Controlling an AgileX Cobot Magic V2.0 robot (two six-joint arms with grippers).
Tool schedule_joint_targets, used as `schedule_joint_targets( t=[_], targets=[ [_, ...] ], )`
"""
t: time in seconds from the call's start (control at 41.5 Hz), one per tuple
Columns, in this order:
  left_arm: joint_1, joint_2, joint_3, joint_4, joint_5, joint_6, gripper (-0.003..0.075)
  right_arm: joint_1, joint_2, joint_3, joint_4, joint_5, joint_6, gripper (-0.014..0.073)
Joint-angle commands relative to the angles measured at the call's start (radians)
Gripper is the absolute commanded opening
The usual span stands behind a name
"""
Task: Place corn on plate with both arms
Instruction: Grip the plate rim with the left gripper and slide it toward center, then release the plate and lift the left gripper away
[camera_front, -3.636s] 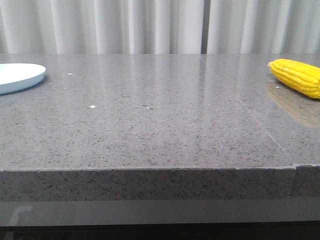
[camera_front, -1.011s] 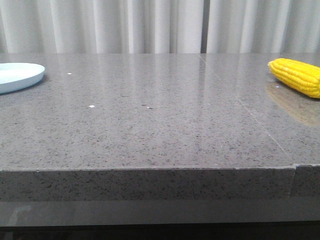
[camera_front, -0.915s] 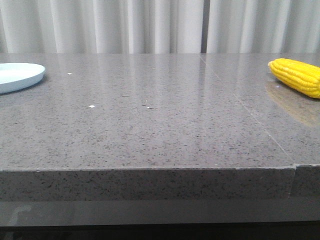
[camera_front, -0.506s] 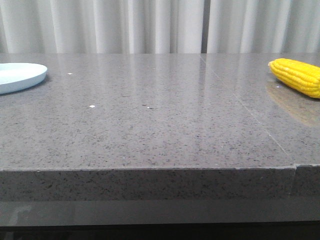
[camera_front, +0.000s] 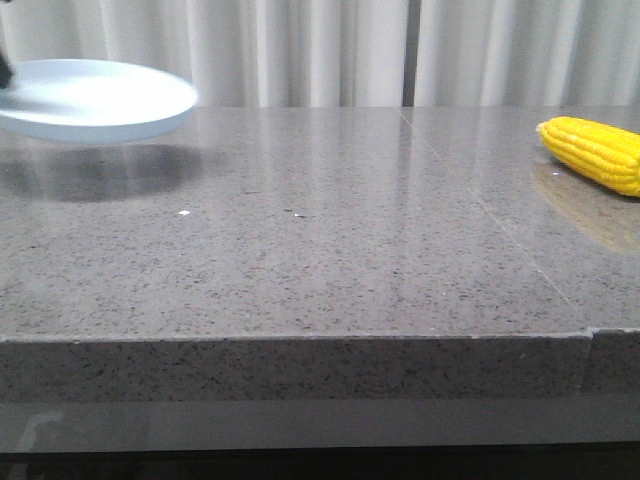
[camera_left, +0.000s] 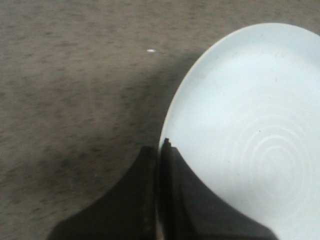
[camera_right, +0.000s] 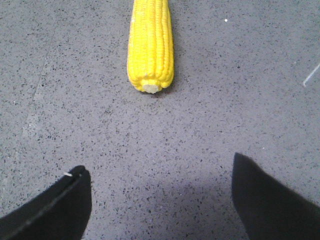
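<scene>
Plate lifted at one side of a speckled stone table, corn lying at the other.

The round, shallow, pale blue-white plate (camera_front: 95, 100) hangs clear of the grey table (camera_front: 320, 250) at upper left of the front view, blurred, cut by the frame edge, its shadow on the polished top below. In the left wrist view faint concentric rings mark its face, and the left gripper (camera_left: 161, 155) is clamped on its rim, black fingers together. The yellow corn (camera_front: 595, 152), ribbed with kernel rows, rests on the table at right, partly cropped, well apart from the plate; its pale cut end faces the right gripper (camera_right: 160, 200), whose dark fingers (camera_right: 55, 205) stand wide apart, clear of it. Pleated white curtains (camera_front: 320, 50) close the background.
</scene>
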Motion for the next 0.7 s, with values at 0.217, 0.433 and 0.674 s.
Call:
schedule_joint_targets(
  t=[0.217,0.433,0.674],
  targets=[
    [-0.255,-0.014,-0.035,-0.050,-0.073,-0.003,-0.0020,-0.008,0.001,-0.032,-0.011,-0.064,-0.008,0.0601],
    [-0.361,0.056,-0.038,-0.050,-0.092,-0.003,-0.0020,-0.008,0.001,-0.032,-0.011,-0.064,-0.008,0.0601],
    [-0.384,0.091,-0.038,-0.061,-0.142,-0.003,0.0009,-0.008,0.001,-0.032,-0.011,-0.064,-0.008,0.0601]
  ],
)
